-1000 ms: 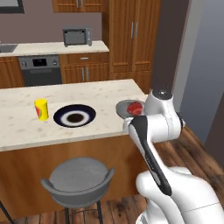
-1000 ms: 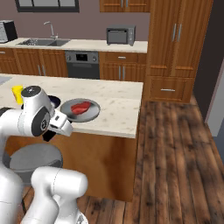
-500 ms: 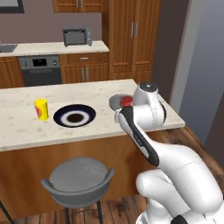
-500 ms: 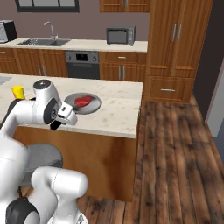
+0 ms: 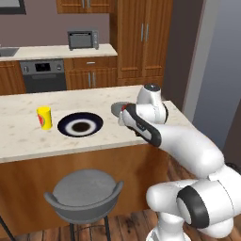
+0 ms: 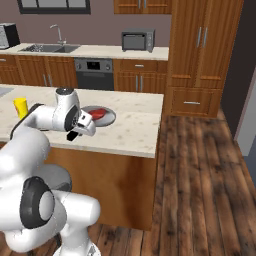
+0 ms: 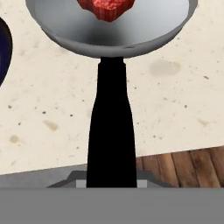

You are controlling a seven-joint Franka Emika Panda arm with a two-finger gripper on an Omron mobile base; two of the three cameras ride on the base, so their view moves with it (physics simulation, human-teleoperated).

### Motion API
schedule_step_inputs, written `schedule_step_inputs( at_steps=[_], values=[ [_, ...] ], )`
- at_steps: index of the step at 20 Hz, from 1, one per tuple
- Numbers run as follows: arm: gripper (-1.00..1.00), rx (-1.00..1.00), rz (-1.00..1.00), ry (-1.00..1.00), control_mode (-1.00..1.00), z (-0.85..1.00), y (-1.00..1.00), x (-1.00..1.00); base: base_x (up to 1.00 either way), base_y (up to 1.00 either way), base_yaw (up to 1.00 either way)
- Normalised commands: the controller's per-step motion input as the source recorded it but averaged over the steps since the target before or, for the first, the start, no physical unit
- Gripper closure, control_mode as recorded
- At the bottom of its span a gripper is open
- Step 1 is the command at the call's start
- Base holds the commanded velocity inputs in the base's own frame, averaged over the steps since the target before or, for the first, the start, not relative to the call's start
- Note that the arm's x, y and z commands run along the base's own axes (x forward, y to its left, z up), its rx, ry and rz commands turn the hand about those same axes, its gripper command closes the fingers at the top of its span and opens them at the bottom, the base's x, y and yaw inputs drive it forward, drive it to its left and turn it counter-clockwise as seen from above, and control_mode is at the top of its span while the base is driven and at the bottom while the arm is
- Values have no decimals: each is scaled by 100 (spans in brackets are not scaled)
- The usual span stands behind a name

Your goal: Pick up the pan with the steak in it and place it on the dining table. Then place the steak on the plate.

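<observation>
The grey pan (image 7: pixel 109 26) hangs at the top of the hand view, its black handle (image 7: pixel 111 127) running straight down into my gripper (image 7: pixel 112 181), which is shut on that handle. The red steak (image 7: pixel 107 6) lies in the pan. In the base views the pan (image 5: pixel 117 108) (image 6: pixel 102 114) sits low over the right part of the beige dining table (image 5: pixel 28 141) (image 6: pixel 130 130), with the steak (image 6: pixel 98 112) in it. I cannot tell if it touches the top. The dark-rimmed plate (image 5: pixel 80 125) lies left of the pan, and its edge (image 7: pixel 3 52) shows in the hand view.
A yellow cup (image 5: pixel 44 116) (image 6: pixel 20 106) stands left of the plate. A grey round stool (image 5: pixel 84 190) is tucked under the table's near edge. Behind the table run wooden cabinets with an oven (image 5: pixel 42 75) and a microwave (image 5: pixel 82 39).
My arm has reached farther out and carried the pan with the steak left and deeper over the table, closer to the plate. The grip on the handle is unchanged.
</observation>
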Motion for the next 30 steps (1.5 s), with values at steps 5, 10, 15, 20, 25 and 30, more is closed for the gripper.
schedule_step_inputs(
  at_steps=[5, 10, 15, 20, 25, 30],
  values=[
    [100, -3, 0, -1, -100, -11, 12, 20, 0, 0, 0],
    [100, 0, 0, 0, -100, -6, 1, 12, 0, 0, 0],
    [100, 0, 0, 0, -100, -23, 3, 28, 0, 0, 0],
    [100, 0, 0, 0, -100, -30, 8, 16, 0, 0, 0],
    [100, 0, 0, 0, -100, -24, 23, 3, 0, 0, 0],
    [100, 0, 0, 0, -100, -12, 23, -1, 0, 0, 0]
  ],
)
